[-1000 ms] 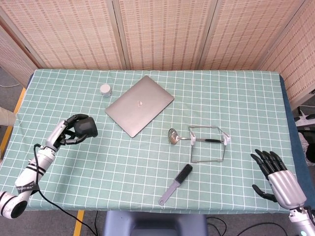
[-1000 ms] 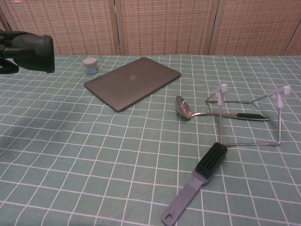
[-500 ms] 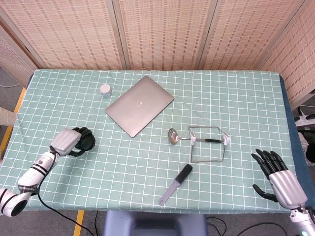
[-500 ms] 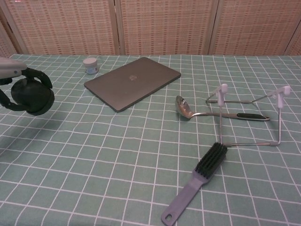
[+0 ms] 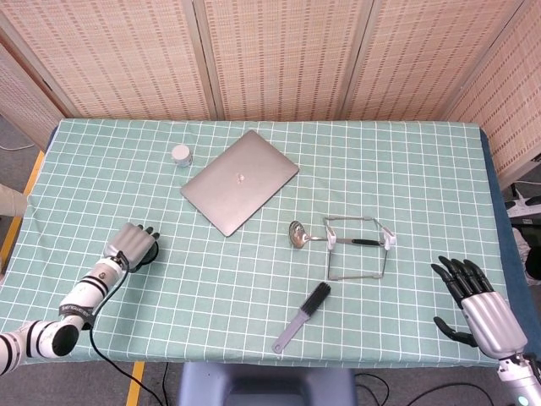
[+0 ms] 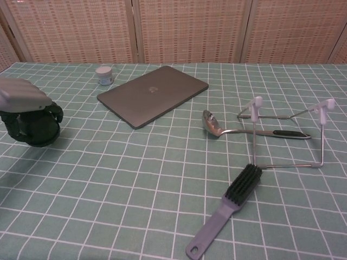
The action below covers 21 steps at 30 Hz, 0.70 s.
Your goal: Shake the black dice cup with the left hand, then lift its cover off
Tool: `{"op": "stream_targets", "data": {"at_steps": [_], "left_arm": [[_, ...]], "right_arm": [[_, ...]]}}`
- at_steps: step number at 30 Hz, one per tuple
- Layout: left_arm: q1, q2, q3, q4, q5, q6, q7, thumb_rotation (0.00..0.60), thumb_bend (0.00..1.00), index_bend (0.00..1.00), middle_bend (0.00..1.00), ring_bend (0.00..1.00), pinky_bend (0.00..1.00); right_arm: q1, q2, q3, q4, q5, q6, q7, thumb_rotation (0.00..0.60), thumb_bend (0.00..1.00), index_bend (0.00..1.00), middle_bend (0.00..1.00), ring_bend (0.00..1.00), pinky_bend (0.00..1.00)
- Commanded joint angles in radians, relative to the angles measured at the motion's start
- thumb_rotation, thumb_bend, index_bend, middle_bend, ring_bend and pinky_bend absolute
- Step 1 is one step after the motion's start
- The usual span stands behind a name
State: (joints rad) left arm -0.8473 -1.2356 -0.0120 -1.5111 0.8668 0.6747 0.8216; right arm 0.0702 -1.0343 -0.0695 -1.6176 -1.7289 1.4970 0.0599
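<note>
The black dice cup point(image 6: 33, 129) sits low over the green checked cloth at the left, mostly covered from above by my left hand point(image 6: 24, 103). That left hand point(image 5: 133, 245) grips the cup point(image 5: 150, 251) from the top, its dark fingers wrapped down the sides. In the head view only a sliver of the cup shows past the hand. My right hand point(image 5: 478, 303) hangs over the table's front right corner, fingers spread and holding nothing. It does not appear in the chest view.
A grey laptop point(image 5: 240, 181) lies closed at centre back, with a small white jar point(image 5: 181, 154) to its left. A ladle point(image 5: 308, 237) rests against a wire rack point(image 5: 359, 247) at the right. A grey brush point(image 5: 303, 316) lies near the front edge.
My left hand has swung the cup from raised and tipped sideways down to the cloth and turned over on top of it. The right hand stayed still.
</note>
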Motion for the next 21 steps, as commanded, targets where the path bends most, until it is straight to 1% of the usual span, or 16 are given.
{"op": "stream_targets", "data": {"at_steps": [1, 2, 4, 6, 7, 8, 10, 11, 13, 14, 15, 17, 18, 20, 21], "left_arm": [[-0.025, -0.015, 0.016, 0.001, -0.021, -0.016, -0.019, 0.6, 0.63, 0.8, 0.84, 0.72, 0.95], [-0.025, -0.017, 0.016, 0.007, -0.018, -0.017, -0.033, 0.6, 0.62, 0.79, 0.83, 0.71, 0.92], [-0.023, -0.023, 0.014, 0.023, -0.004, -0.02, -0.074, 0.6, 0.61, 0.73, 0.8, 0.69, 0.85], [-0.022, -0.026, 0.016, 0.041, 0.014, -0.026, -0.105, 0.6, 0.59, 0.65, 0.78, 0.66, 0.8], [-0.02, -0.028, 0.019, 0.053, 0.025, -0.031, -0.124, 0.6, 0.58, 0.59, 0.74, 0.63, 0.77], [-0.019, -0.029, 0.022, 0.061, 0.03, -0.036, -0.139, 0.6, 0.55, 0.53, 0.69, 0.61, 0.73], [-0.017, -0.031, 0.028, 0.074, 0.031, -0.057, -0.175, 0.6, 0.5, 0.37, 0.55, 0.53, 0.67], [-0.017, -0.03, 0.031, 0.078, 0.027, -0.067, -0.19, 0.6, 0.48, 0.28, 0.46, 0.47, 0.64], [-0.018, -0.032, 0.037, 0.089, 0.023, -0.084, -0.216, 0.6, 0.46, 0.15, 0.32, 0.35, 0.57], [-0.018, -0.034, 0.038, 0.094, 0.028, -0.086, -0.228, 0.6, 0.46, 0.1, 0.26, 0.3, 0.54], [-0.016, -0.038, 0.041, 0.103, 0.036, -0.089, -0.243, 0.6, 0.45, 0.07, 0.21, 0.26, 0.51], [-0.013, -0.043, 0.045, 0.117, 0.049, -0.094, -0.266, 0.6, 0.44, 0.02, 0.15, 0.19, 0.45], [-0.012, -0.046, 0.047, 0.125, 0.055, -0.098, -0.28, 0.6, 0.43, 0.01, 0.12, 0.16, 0.43], [-0.01, -0.048, 0.047, 0.134, 0.064, -0.097, -0.299, 0.6, 0.41, 0.0, 0.02, 0.04, 0.35], [-0.009, -0.047, 0.045, 0.135, 0.071, -0.092, -0.308, 0.6, 0.4, 0.0, 0.0, 0.02, 0.34]], "right_arm": [[0.0, 0.0, 0.0, -0.001, 0.001, 0.0, -0.001, 0.6, 0.21, 0.0, 0.0, 0.0, 0.0], [0.0, -0.001, 0.001, -0.001, 0.002, 0.0, -0.002, 0.6, 0.21, 0.0, 0.0, 0.0, 0.0], [0.0, -0.002, 0.001, -0.002, 0.003, -0.001, -0.005, 0.6, 0.21, 0.0, 0.0, 0.0, 0.0], [0.0, -0.002, 0.001, -0.002, 0.003, -0.002, -0.008, 0.6, 0.21, 0.0, 0.0, 0.0, 0.0], [0.001, -0.003, 0.001, -0.002, 0.004, -0.003, -0.008, 0.6, 0.21, 0.0, 0.0, 0.0, 0.0], [0.001, -0.003, 0.001, -0.002, 0.004, -0.005, -0.009, 0.6, 0.21, 0.0, 0.0, 0.0, 0.0], [0.002, -0.004, 0.0, -0.002, 0.004, -0.006, -0.009, 0.6, 0.21, 0.0, 0.0, 0.0, 0.0], [0.002, -0.004, 0.0, -0.002, 0.004, -0.006, -0.009, 0.6, 0.21, 0.0, 0.0, 0.0, 0.0], [0.001, -0.004, 0.0, -0.001, 0.003, -0.006, -0.01, 0.6, 0.21, 0.0, 0.0, 0.0, 0.0], [0.001, -0.004, 0.0, -0.001, 0.004, -0.005, -0.011, 0.6, 0.21, 0.0, 0.0, 0.0, 0.0], [0.0, -0.004, 0.0, -0.001, 0.004, -0.003, -0.01, 0.6, 0.21, 0.0, 0.0, 0.0, 0.0], [-0.001, -0.004, 0.002, -0.002, 0.004, 0.001, -0.009, 0.6, 0.21, 0.0, 0.0, 0.0, 0.0], [-0.001, -0.004, 0.001, -0.002, 0.004, 0.001, -0.009, 0.6, 0.21, 0.0, 0.0, 0.0, 0.0], [-0.001, -0.003, 0.001, -0.002, 0.004, 0.0, -0.01, 0.6, 0.21, 0.0, 0.0, 0.0, 0.0], [0.0, -0.003, 0.001, -0.002, 0.004, -0.001, -0.011, 0.6, 0.21, 0.0, 0.0, 0.0, 0.0]]}}
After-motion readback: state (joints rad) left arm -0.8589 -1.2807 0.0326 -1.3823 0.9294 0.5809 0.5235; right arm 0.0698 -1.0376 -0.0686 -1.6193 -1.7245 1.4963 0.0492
